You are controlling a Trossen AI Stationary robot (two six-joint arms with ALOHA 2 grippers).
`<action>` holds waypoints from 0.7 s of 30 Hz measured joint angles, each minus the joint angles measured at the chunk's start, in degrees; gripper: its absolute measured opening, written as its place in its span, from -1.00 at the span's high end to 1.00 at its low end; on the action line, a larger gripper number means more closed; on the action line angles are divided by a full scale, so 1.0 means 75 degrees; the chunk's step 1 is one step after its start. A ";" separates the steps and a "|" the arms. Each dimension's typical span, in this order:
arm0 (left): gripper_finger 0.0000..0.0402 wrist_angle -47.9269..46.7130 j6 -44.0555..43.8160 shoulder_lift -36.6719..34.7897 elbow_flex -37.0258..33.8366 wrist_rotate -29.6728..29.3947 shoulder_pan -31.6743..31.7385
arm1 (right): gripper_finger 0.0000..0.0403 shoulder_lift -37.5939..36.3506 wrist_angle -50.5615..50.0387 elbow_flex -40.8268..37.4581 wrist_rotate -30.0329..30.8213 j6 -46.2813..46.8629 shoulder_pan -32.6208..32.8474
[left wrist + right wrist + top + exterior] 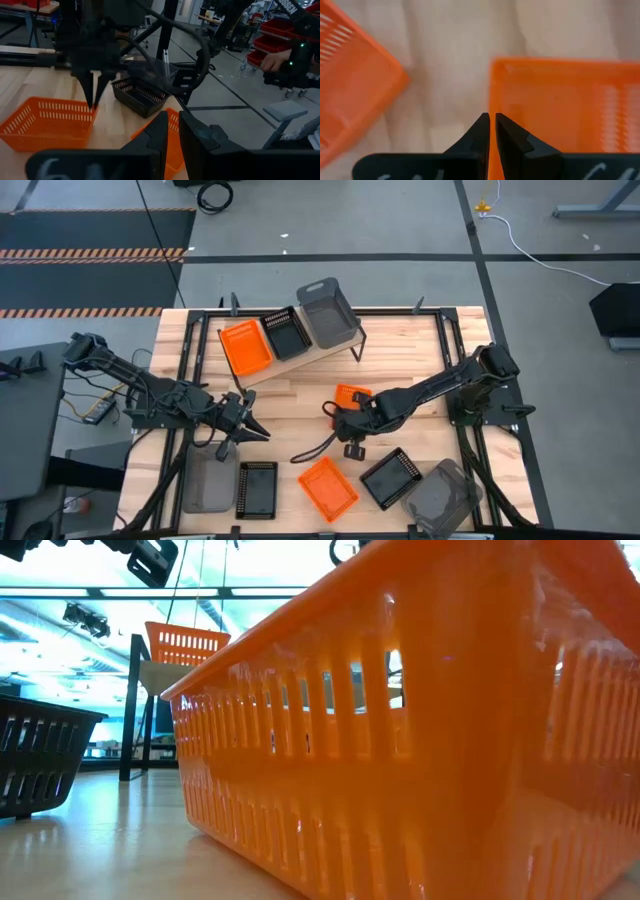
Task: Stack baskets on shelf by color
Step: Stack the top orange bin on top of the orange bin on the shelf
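The light wood shelf (300,358) at the far side carries an orange basket (245,347), a black one (285,333) and a grey one (328,310). At mid-table my right gripper (350,412) points down, shut and empty above a second orange basket (352,393). A third orange basket (328,487) rests on its base near the front edge and fills the low view (400,740). My left gripper (252,427) hovers part open at the left, holding nothing. My right gripper holds nothing; its two shut fingers are above the rim of one wall (490,102) of the orange basket. The fingers (94,92) come steeply from above, at the basket's near end. The basket rests on the table.
Along the front edge stand two black baskets (257,488) (392,477) and two grey baskets (208,480) (445,495). A black cable (312,450) loops in the air beside the right gripper. A person's hand (272,60) shows beyond the table.
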 joint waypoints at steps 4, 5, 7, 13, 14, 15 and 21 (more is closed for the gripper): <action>0.74 -0.0002 -0.0041 0.0000 0.0001 0.0003 -0.0002 | 0.80 -0.0002 -0.0611 0.0124 -0.0093 0.0601 0.0191; 0.74 -0.0003 -0.0045 -0.0001 0.0000 0.0003 0.0000 | 0.77 -0.0002 -0.0636 0.0124 -0.0131 0.0712 0.0270; 0.74 -0.0006 -0.0073 -0.0002 0.0000 0.0003 -0.0003 | 0.70 0.0014 -0.0700 0.0124 -0.0121 0.0903 0.0416; 0.74 -0.0046 -0.0076 0.0015 0.0001 0.0003 -0.0002 | 0.36 0.0030 -0.1105 0.0124 0.0476 0.1365 0.0733; 0.74 -0.0041 -0.0076 0.0015 0.0000 0.0003 -0.0002 | 0.29 0.0030 -0.1113 0.0124 0.0506 0.1387 0.0767; 0.74 -0.0037 -0.0076 0.0015 -0.0001 0.0003 -0.0002 | 0.22 0.0030 -0.1093 0.0120 0.0573 0.1382 0.0794; 0.74 -0.0034 -0.0079 0.0015 0.0001 0.0003 -0.0002 | -0.05 0.0030 -0.0807 -0.0203 0.1016 0.1364 0.0806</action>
